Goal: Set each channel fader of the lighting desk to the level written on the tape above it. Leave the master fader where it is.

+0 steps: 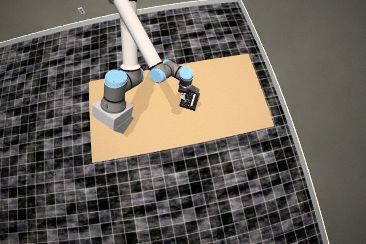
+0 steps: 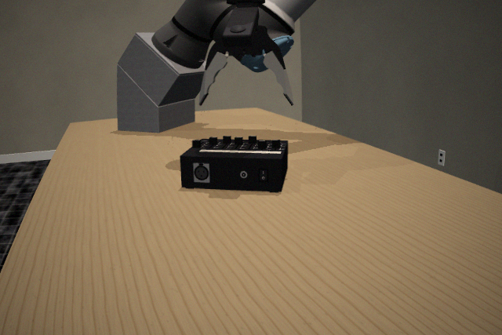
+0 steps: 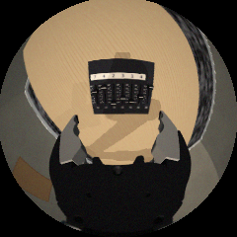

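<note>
The lighting desk [image 2: 234,165] is a small black box on the wooden table, also in the top view [image 1: 189,100] and the wrist view [image 3: 119,87]. A strip of white tape [image 3: 118,76] with small numbers runs along its far top edge, and several faders [image 3: 119,94] stand in slots at differing heights below it. The numbers are too small to read. My gripper [image 2: 245,100] hangs open and empty above the desk's near side, well clear of the fader caps; in the wrist view its fingers frame the desk.
The arm's grey base block [image 2: 151,88] stands on the table behind the desk. The desk's rear panel with a round socket and a switch [image 2: 241,173] faces the exterior view. The tiled floor surrounds the table [image 1: 177,108].
</note>
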{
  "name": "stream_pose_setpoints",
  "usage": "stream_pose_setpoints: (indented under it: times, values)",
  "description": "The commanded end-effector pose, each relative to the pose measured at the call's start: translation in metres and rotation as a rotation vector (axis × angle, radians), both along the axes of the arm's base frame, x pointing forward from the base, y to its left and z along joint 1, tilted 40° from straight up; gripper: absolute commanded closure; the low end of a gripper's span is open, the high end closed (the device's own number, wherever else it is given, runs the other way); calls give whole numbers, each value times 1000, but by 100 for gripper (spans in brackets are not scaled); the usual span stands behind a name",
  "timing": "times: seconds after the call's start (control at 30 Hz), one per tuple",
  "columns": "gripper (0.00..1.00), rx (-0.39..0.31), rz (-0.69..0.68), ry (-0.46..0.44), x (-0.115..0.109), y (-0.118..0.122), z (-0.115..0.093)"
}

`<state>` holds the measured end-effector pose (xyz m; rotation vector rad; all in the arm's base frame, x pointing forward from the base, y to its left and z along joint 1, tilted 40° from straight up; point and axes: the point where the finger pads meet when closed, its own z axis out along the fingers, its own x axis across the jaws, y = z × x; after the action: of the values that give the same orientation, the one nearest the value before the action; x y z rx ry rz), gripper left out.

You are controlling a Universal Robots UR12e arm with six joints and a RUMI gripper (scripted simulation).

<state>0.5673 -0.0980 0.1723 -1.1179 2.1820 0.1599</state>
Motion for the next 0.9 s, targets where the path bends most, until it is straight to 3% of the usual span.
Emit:
stream_pose_setpoints:
  times: [0.0,0.57,0.87]
  values:
    - [0,3,-5,2,0,-1,1]
    - [0,98,-150,76,0,-8,3]
    - [0,225,-340,173,-2,-16,6]
